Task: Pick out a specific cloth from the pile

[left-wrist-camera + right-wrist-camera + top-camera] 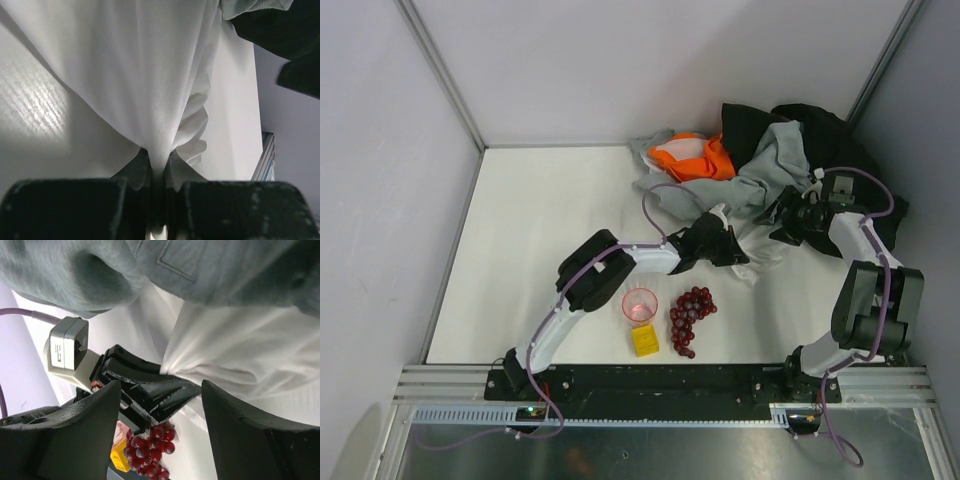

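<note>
Left tool (157,200) is clamped tight on a bunched fold of the plain white soft cloth (150,75), and the fabric fans up from the pinch. Right tool (160,387) is spread wide with nothing in it, just beside the grey sweatshirt (75,275).

The cloth sits at the near edge of the heaped pile of black, grey and orange garments (790,160), with its far part tucked under the sweatshirt.

- **Slip:** the pinch takes only a narrow fold, so a hard pull could slip it out.
- **Drag:** the sweatshirt lies on the cloth, so pulling may drag it or the bright orange garment (695,158) along.
- **Knock:** the translucent pink plastic cup (640,305), dark red grape bunch (690,318) and small yellow block (645,340) stand near the left arm (620,262), so a sweeping draw that way could tip the cup.

Bench (550,240) is flat matte white. Pale grey wall panels (620,60) with metal corner posts (440,70) close it in on three sides.
</note>
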Tool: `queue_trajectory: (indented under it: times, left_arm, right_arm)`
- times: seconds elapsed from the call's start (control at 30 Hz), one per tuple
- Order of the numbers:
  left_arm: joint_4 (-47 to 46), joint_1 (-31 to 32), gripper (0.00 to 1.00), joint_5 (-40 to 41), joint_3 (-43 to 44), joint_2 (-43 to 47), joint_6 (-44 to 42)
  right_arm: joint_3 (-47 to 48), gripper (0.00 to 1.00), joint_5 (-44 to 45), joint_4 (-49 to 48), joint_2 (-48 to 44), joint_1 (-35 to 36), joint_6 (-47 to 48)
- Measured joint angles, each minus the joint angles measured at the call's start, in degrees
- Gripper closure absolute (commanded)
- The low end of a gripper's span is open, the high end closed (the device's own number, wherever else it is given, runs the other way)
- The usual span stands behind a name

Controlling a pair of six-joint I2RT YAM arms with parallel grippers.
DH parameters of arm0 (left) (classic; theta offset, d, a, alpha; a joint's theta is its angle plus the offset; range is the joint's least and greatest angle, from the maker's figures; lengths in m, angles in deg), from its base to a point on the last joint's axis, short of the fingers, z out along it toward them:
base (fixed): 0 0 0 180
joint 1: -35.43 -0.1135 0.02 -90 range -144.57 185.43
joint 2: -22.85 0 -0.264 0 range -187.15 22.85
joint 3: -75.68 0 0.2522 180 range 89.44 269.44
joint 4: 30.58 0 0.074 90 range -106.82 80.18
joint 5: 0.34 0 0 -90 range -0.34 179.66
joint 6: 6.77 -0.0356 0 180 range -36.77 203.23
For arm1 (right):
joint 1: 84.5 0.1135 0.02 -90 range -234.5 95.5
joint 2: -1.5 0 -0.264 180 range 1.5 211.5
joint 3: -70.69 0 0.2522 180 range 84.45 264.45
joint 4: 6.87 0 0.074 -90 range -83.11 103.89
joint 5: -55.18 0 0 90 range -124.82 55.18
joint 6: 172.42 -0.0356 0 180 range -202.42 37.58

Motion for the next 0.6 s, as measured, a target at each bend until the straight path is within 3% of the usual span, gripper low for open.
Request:
queue_trajectory:
  times: [0.6]
  left_arm:
    - [1.95,-0.07,0.99,2.40,-9.22,9.92,-6.93]
  right_arm:
    - [6.14,0.33,-13.55,-10.36,17.46,5.95,-6.23]
